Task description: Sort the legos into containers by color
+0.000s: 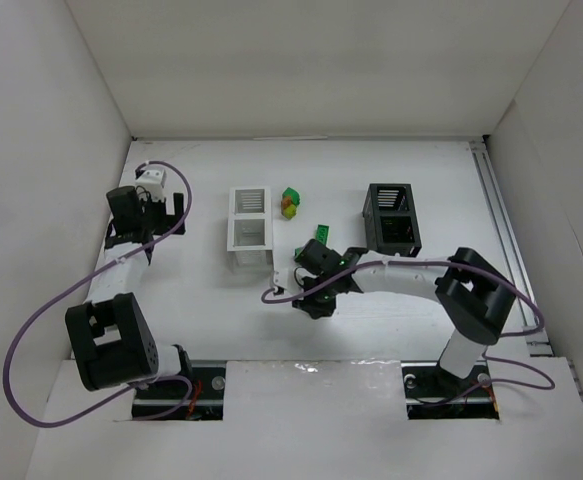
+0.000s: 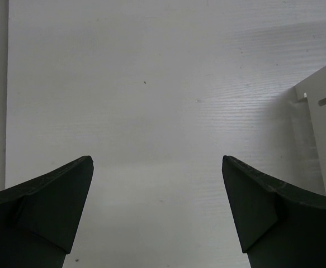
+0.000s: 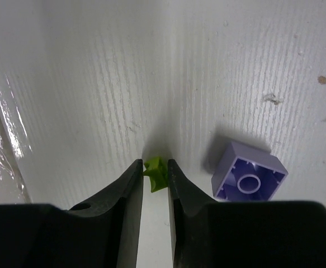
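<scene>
The right gripper (image 3: 154,166) is seen closed down to a narrow slit, and a tiny yellow-green brick (image 3: 155,173) is pinched right at its fingertips. Only a sliver of that brick is shown between the two dark fingers (image 3: 123,195). The tips are held close over the table (image 3: 95,84), though whether the brick is touching it cannot be told.

Just to the right of the gripper, a purple brick (image 3: 249,174) is lying on the table, clear of the fingers, with its hollow underside turned up toward the camera.

From above, the right gripper (image 1: 309,297) is found low over the middle of the table. The white box (image 1: 250,229) is placed just beyond it and to its left. The black box (image 1: 392,218) is set beyond it and well off to its right. A green brick (image 1: 321,232) is spotted a little way past the gripper, and farther on a small cluster of bricks (image 1: 290,202) in green, yellow and orange-red is gathered between the two boxes.

Over on the other side, the left gripper (image 2: 156,162) is spread wide open, nothing is held, and bare table is seen between its fingers. A corner of the white box (image 2: 322,120) is caught at its right.
</scene>
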`<act>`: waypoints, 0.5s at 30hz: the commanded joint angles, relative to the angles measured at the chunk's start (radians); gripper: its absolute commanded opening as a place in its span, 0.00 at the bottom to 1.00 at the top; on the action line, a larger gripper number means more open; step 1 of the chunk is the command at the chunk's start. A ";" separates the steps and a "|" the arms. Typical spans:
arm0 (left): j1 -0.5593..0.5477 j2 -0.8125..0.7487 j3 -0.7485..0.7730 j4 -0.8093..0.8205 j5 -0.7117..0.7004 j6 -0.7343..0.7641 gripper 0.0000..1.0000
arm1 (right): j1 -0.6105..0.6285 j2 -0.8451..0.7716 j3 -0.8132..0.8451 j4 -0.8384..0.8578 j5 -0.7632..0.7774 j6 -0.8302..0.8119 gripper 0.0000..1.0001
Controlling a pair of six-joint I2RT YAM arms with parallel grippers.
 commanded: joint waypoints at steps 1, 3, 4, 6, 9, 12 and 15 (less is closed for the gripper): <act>0.005 0.014 0.043 0.034 0.024 0.004 0.99 | -0.002 -0.068 0.057 -0.015 0.027 0.005 0.00; 0.005 0.023 0.052 0.034 0.038 0.004 0.99 | -0.017 -0.096 0.142 -0.096 0.027 0.035 0.00; 0.005 0.023 0.064 0.034 0.048 0.004 0.99 | -0.041 -0.108 0.229 -0.121 0.014 0.036 0.00; 0.005 0.033 0.075 0.034 0.048 -0.007 0.99 | -0.083 -0.132 0.300 -0.148 0.014 0.045 0.00; 0.005 0.052 0.107 0.020 0.046 -0.028 0.99 | -0.176 -0.165 0.449 -0.178 -0.004 0.045 0.00; -0.046 0.092 0.155 -0.031 -0.060 -0.048 0.99 | -0.282 -0.165 0.579 -0.199 -0.004 0.069 0.00; -0.081 0.121 0.216 -0.049 -0.131 -0.073 0.99 | -0.415 -0.165 0.621 -0.199 -0.004 0.149 0.00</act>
